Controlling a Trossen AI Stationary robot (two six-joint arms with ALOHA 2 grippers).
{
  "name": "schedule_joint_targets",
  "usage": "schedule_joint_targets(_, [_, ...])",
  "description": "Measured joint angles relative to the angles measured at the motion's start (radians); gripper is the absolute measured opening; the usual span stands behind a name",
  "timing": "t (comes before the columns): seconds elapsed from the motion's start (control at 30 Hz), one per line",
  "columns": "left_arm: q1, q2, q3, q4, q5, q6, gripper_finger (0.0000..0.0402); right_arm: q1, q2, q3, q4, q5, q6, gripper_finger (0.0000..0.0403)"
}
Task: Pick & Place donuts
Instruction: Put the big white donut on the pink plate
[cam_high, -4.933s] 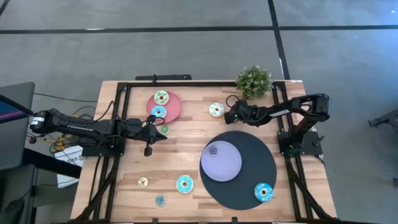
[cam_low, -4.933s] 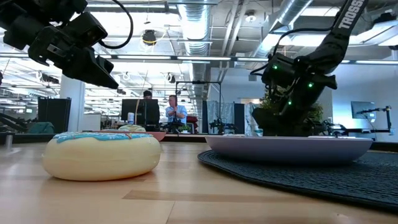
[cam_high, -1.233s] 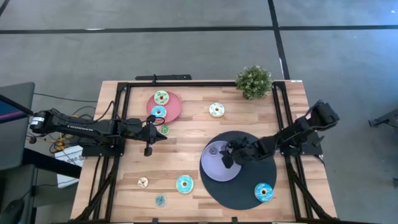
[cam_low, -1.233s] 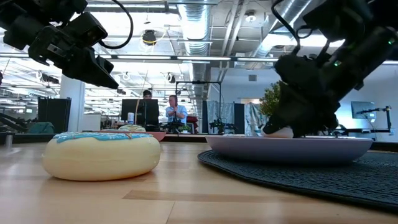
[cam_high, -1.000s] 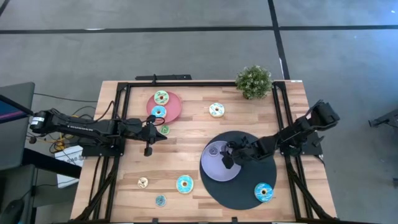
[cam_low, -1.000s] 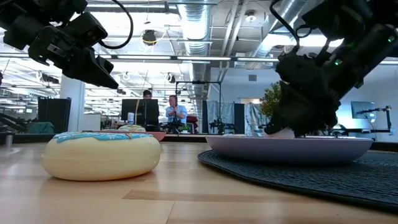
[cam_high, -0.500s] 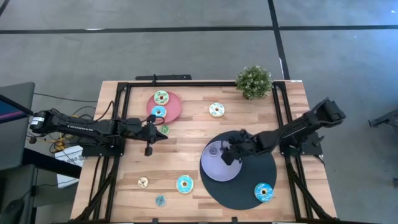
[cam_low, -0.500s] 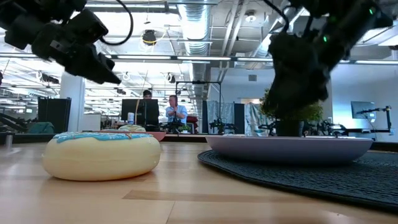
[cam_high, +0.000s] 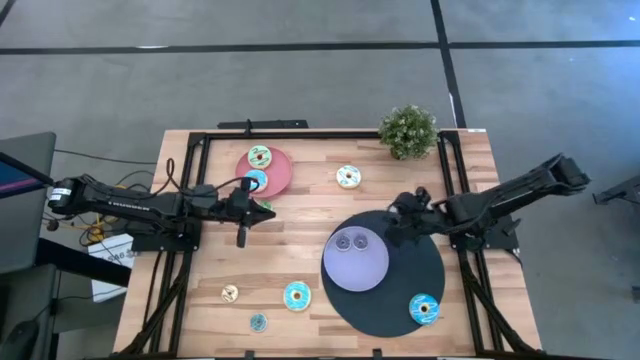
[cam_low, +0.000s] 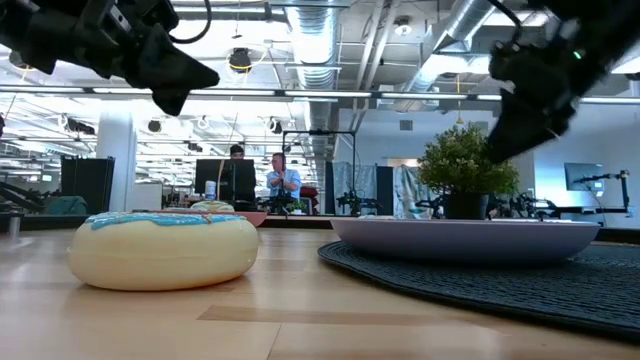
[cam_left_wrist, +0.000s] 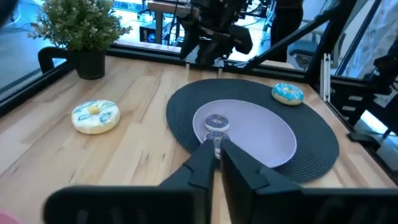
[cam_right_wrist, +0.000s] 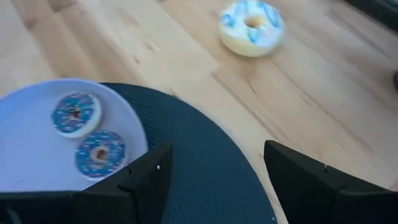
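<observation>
The lavender plate (cam_high: 362, 270) on the round black mat (cam_high: 420, 260) holds two small blue-iced donuts (cam_high: 344, 241) (cam_high: 360, 241), also seen side by side in the right wrist view (cam_right_wrist: 74, 114) (cam_right_wrist: 99, 152). My right gripper (cam_high: 393, 215) (cam_right_wrist: 217, 180) is open and raised over the mat's far edge, beside the plate. My left gripper (cam_high: 262, 207) (cam_left_wrist: 216, 149) is shut, raised just near of the pink plate (cam_high: 277, 170), which holds two donuts (cam_high: 260, 156) (cam_high: 255, 180). Other donuts lie on the wood (cam_high: 348, 177) (cam_high: 296, 296) (cam_high: 230, 293) (cam_high: 258, 323) and the mat (cam_high: 424, 308).
A potted plant (cam_high: 408, 130) stands at the far right corner. A black frame (cam_high: 300, 133) runs along the table's far edge and sides. Bare wood lies between the pink plate and the mat. In the low view, a teal-iced donut (cam_low: 165, 245) lies close in front; people stand far behind.
My right gripper has risen off the lavender plate and drawn back toward the table's far right, leaving a second small donut on the plate beside the first. My left gripper has risen a little.
</observation>
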Motion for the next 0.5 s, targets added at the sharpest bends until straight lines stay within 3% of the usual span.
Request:
schedule_joint_targets(0.13, [0.0,0.0,0.0,0.012,-0.014,-0.009,0.0071,0.0,-0.099,-0.15,0.083,0.003,0.06,0.0244])
schedule_joint_targets(0.3, [0.002,0.027,0.026,0.045,-0.118,-0.044,0.0158,-0.024,-0.201,-0.281,0.16,0.015,0.113,0.0244])
schedule_joint_targets(0.5, [0.014,0.214,0.182,0.048,-0.138,-0.04,0.0255,-0.074,-0.267,-0.341,0.216,0.016,0.089,0.0244])
